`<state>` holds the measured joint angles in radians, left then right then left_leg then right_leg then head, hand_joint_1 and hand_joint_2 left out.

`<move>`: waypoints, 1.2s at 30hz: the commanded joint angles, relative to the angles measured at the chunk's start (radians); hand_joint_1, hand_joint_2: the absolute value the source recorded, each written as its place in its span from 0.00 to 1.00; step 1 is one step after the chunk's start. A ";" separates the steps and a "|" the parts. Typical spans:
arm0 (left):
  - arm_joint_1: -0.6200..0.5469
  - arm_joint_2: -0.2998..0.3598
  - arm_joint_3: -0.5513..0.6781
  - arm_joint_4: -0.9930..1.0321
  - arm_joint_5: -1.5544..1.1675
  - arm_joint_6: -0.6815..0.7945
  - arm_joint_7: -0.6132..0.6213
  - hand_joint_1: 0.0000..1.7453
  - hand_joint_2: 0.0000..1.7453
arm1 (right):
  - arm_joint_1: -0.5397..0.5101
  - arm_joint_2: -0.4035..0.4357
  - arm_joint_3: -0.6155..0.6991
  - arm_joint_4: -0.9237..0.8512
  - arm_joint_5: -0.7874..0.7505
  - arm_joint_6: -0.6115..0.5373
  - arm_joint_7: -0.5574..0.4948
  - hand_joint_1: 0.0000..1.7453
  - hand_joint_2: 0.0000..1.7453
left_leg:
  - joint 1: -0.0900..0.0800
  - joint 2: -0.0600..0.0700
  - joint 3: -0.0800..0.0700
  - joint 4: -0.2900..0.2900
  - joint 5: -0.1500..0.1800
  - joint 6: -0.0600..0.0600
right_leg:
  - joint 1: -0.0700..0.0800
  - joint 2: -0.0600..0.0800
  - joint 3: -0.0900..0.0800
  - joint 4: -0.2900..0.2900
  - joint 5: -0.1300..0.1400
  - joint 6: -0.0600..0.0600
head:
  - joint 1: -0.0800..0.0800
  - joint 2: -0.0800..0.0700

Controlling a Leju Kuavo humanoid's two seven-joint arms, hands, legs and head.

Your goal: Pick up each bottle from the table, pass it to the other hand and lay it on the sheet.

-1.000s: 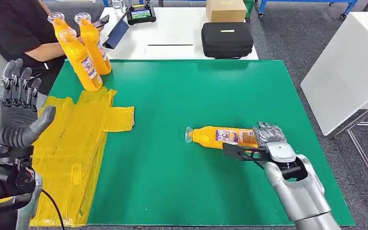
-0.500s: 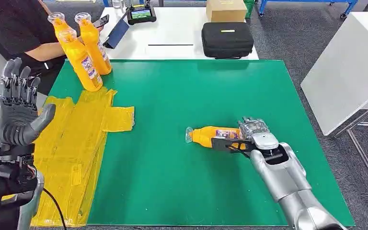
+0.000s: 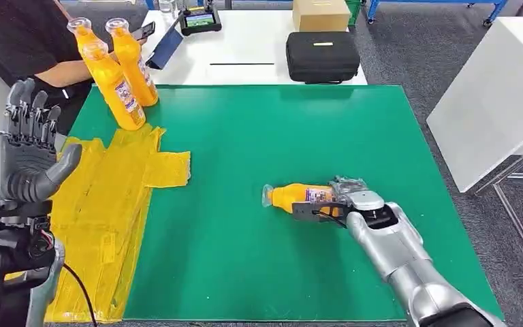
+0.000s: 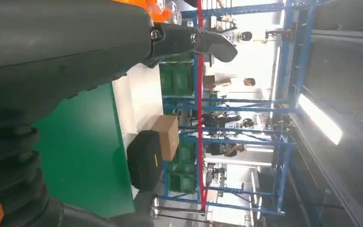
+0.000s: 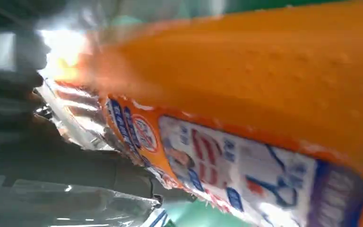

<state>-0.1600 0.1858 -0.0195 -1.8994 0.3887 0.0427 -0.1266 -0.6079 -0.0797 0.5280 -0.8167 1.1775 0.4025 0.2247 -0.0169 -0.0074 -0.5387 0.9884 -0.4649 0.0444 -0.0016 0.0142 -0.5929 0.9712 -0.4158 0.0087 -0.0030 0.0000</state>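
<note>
Across the green tabletop [image 3: 259, 143] the work looks barely begun: the crumpled yellow sheet [image 3: 102, 204] at the robot's left side has no bottle lying on it. Three upright orange bottles [image 3: 119, 71] stand close together at the far left corner, just beyond the sheet's edge, untouched and waiting their turn. A fourth orange bottle [image 3: 298, 195] lies on its side toward the right of the green surface, cap end pointing left, with the right hand [image 3: 351, 197] wrapped around its base end (the right wrist view shows the label pressed close against the fingers). It is still resting on the tabletop. Raised over the sheet, the left hand [image 3: 30, 153] is spread wide, palm inward, holding nothing. By my judgement the first handover, the laying down and the three upright bottles all remain
</note>
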 commanded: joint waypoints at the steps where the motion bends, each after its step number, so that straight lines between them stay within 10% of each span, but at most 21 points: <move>1: -0.059 -0.021 -0.042 0.083 0.001 -0.014 0.021 0.00 1.00 | 0.033 -0.063 0.129 0.003 -0.085 0.055 0.028 1.00 1.00 | 0.003 -0.005 0.006 -0.002 0.000 -0.005 | 0.002 -0.008 0.009 -0.004 -0.001 0.001 | 0.000 0.000; 21: -0.051 -0.025 -0.034 0.074 -0.001 -0.014 0.023 0.00 1.00 | 0.050 -0.112 0.109 -0.136 -0.178 0.020 0.052 1.00 1.00 | 0.002 -0.003 0.006 0.000 -0.001 -0.004 | 0.001 -0.004 0.009 -0.002 -0.001 0.000 | 0.000 0.000; 32: 0.038 -0.023 0.000 0.083 0.089 -0.068 0.038 0.00 1.00 | 0.073 -0.030 -0.172 -0.486 -0.864 -0.222 -0.094 1.00 1.00 | 0.000 0.002 0.003 0.000 -0.001 -0.004 | -0.001 0.001 0.004 0.001 -0.001 0.000 | 0.000 0.000; 33: 0.038 -0.019 -0.004 0.088 0.089 -0.071 0.038 0.00 0.00 | 0.076 -0.034 -0.171 -0.516 -0.905 -0.246 -0.103 1.00 1.00 | 0.000 0.000 0.001 0.000 0.000 -0.002 | -0.001 0.000 0.002 0.001 0.000 0.000 | 0.000 0.000; 35: 0.035 -0.020 -0.018 0.100 0.098 -0.085 0.033 0.00 0.00 | 0.091 -0.040 -0.171 -0.567 -0.941 -0.317 -0.148 1.00 1.00 | 0.000 -0.001 0.001 0.000 -0.001 -0.003 | 0.000 -0.001 0.001 0.001 -0.001 0.000 | 0.000 0.000; 36: 0.031 -0.024 -0.028 0.108 0.100 -0.090 0.032 0.00 1.00 | 0.102 -0.042 -0.169 -0.589 -0.919 -0.371 -0.161 1.00 1.00 | 0.000 -0.002 0.000 0.000 0.000 -0.002 | 0.000 -0.002 0.001 0.001 -0.001 0.000 | 0.000 0.000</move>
<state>-0.1302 0.1770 -0.0423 -1.8692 0.4578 -0.0160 -0.0874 -0.5245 -0.1488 0.4565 -1.1743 0.3732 0.2234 0.1586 -0.0168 -0.0092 -0.5393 0.9884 -0.4648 0.0444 -0.0016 0.0138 -0.5922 0.9714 -0.4157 0.0087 -0.0030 0.0000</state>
